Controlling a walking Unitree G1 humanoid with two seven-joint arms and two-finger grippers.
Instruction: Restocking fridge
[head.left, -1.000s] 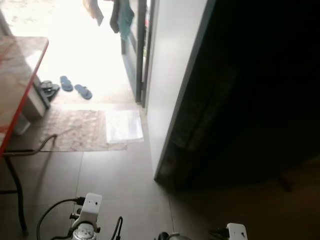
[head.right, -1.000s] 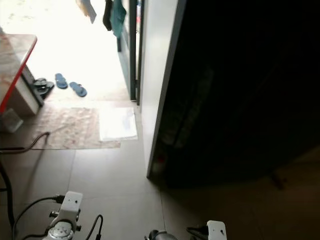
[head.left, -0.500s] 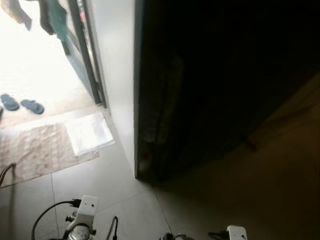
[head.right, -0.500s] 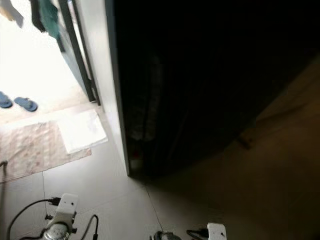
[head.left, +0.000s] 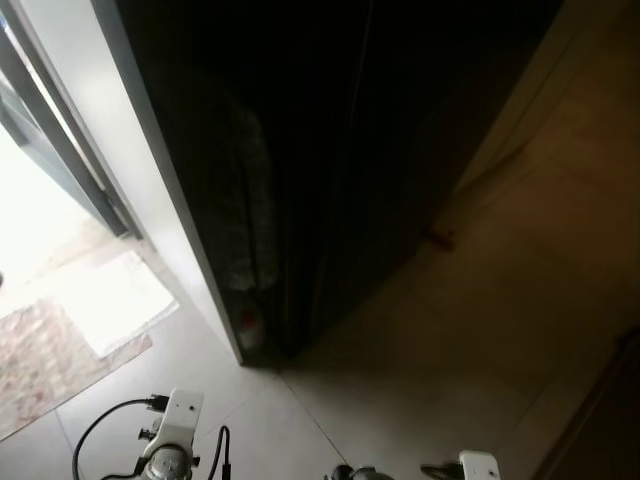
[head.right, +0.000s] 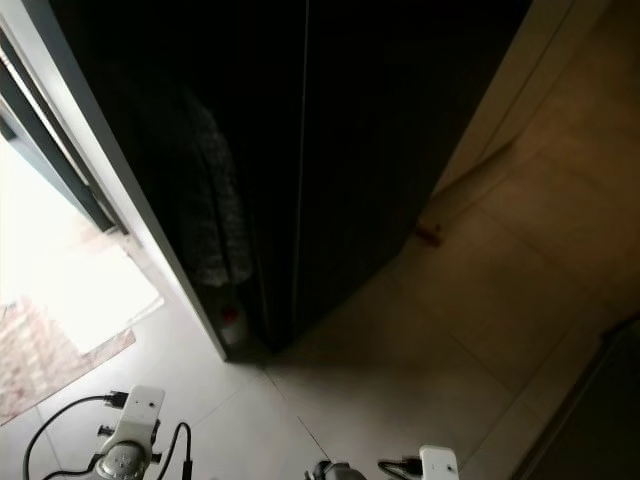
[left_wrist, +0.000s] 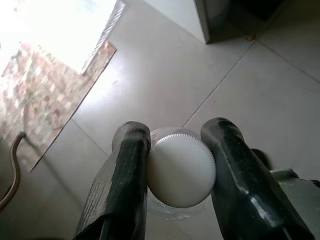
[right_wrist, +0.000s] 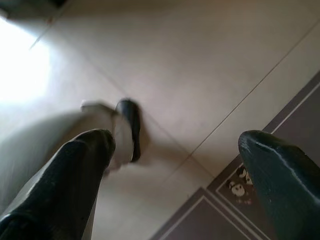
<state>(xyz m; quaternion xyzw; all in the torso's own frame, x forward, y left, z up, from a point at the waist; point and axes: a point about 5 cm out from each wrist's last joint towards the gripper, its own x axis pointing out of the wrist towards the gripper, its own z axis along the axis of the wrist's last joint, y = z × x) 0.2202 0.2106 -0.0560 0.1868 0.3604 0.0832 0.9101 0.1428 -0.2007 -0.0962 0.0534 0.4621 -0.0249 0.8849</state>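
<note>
A tall dark fridge (head.left: 330, 150) stands in front of me, its front in deep shade with a vertical seam down the middle. In the left wrist view, my left gripper (left_wrist: 176, 137) is shut on a clear bottle with a white ribbed cap (left_wrist: 181, 170), held low over the tiled floor. My right gripper (right_wrist: 175, 140) is open above the floor with nothing between its fingers. Both wrists, the left arm (head.left: 172, 440) and the right arm (head.left: 478, 466), hang at the lower edge of the eye views.
A white wall edge (head.left: 120, 170) and a bright doorway lie to the fridge's left, with a white mat (head.left: 110, 300) and a patterned rug (head.left: 40, 360) on the floor. A small red object (head.left: 440, 240) lies by the fridge's right side. A dark patterned mat (right_wrist: 260, 200) lies near my foot (right_wrist: 122, 132).
The camera has swung right: the table, sandals and doorway slid out to the left, and the fridge now stands at the centre. Both arms have swung round with the camera.
</note>
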